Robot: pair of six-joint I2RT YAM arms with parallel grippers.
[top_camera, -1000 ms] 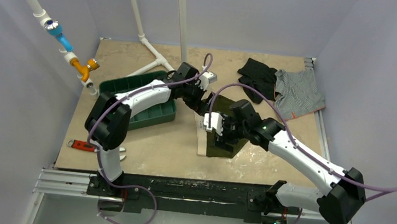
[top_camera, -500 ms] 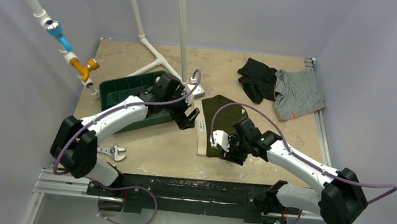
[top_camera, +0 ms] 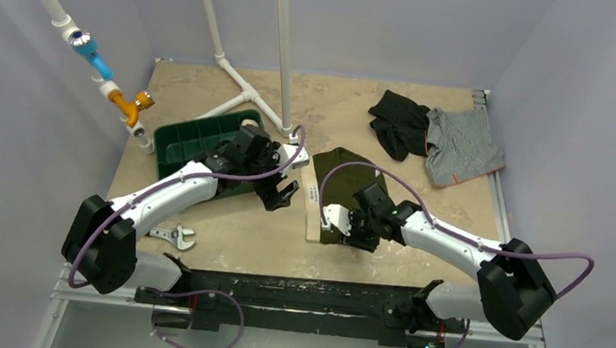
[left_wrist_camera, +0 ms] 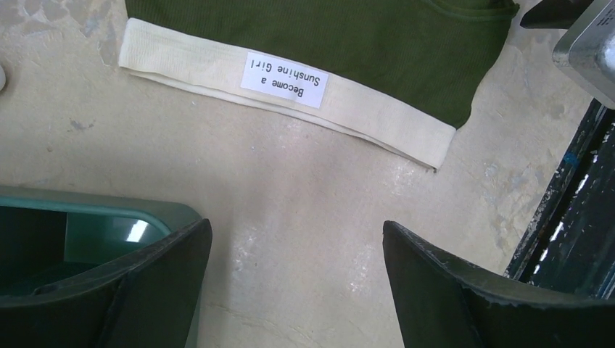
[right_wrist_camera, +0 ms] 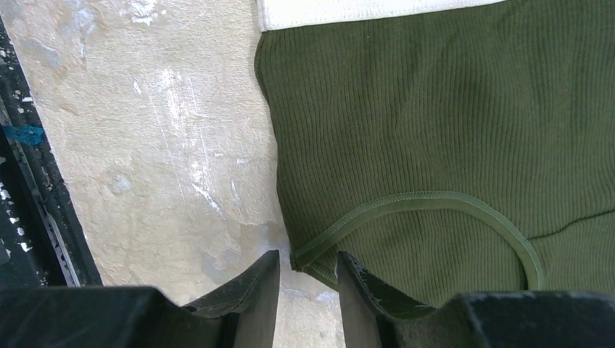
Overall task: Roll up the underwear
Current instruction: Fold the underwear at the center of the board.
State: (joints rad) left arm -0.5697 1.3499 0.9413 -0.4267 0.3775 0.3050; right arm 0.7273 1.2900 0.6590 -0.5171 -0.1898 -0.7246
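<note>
The left arm (top_camera: pixel 168 193) has pulled back across the tabletop (top_camera: pixel 231 230) toward the green bin (top_camera: pixel 193 136), leaving the right arm (top_camera: pixel 452 239) alone over the work. A second ago both arms were crowded over the garment and hid most of it. Now the underwear (top_camera: pixel 346 182) lies spread flat and unrolled at mid-tabletop, just right of the left arm's reach, with its far part in plain sight.

The left gripper (left_wrist_camera: pixel 296 226) hangs over bare tabletop with its jaws wide and empty. The cream waistband (left_wrist_camera: pixel 217 80) and its printed label (left_wrist_camera: pixel 284 78) lie just beyond it.

The right gripper (right_wrist_camera: pixel 306 255) has come in low at the garment's near corner, nearer the arms' bases than before. Its jaws are narrow but not closed, and the corner of the leg hem (right_wrist_camera: pixel 420 197) sits at their mouth.

By the look of it the flattening is finished and the rolling has yet to start. The near corner seems the likely first pinch, for a roll running toward the far side.
</note>
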